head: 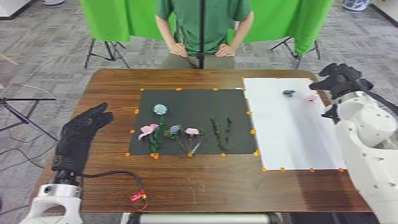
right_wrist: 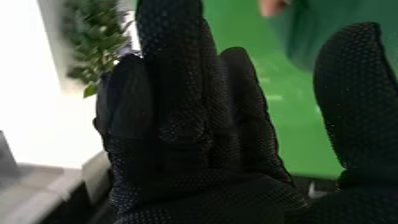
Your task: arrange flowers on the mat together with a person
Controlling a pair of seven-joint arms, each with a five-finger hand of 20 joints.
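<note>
In the head view, my right hand (head: pixel 339 80) is over the right edge of the white mat (head: pixel 298 135), fingers relaxed, beside a small pink flower (head: pixel 310 99) and a dark blue-grey flower (head: pixel 289 93). My left hand (head: pixel 87 122) is held open above the table left of the dark mat (head: pixel 191 102). On that mat lie a pale blue flower (head: pixel 160 109), a pink flower (head: pixel 147 130) by green stems, a grey-blue flower (head: pixel 175 129), a light pink flower (head: pixel 192 131) and green sprigs (head: pixel 218 132). In the right wrist view, my right hand (right_wrist: pixel 200 145) has straight fingers, thumb apart, holding nothing.
Orange markers (head: pixel 252 131) line both mats on the brown table (head: pixel 169 187). A cable with a red connector (head: pixel 138 195) lies near the table's front left. A person in green sits across the table with both hands (head: pixel 226 50) near the waist, off the table.
</note>
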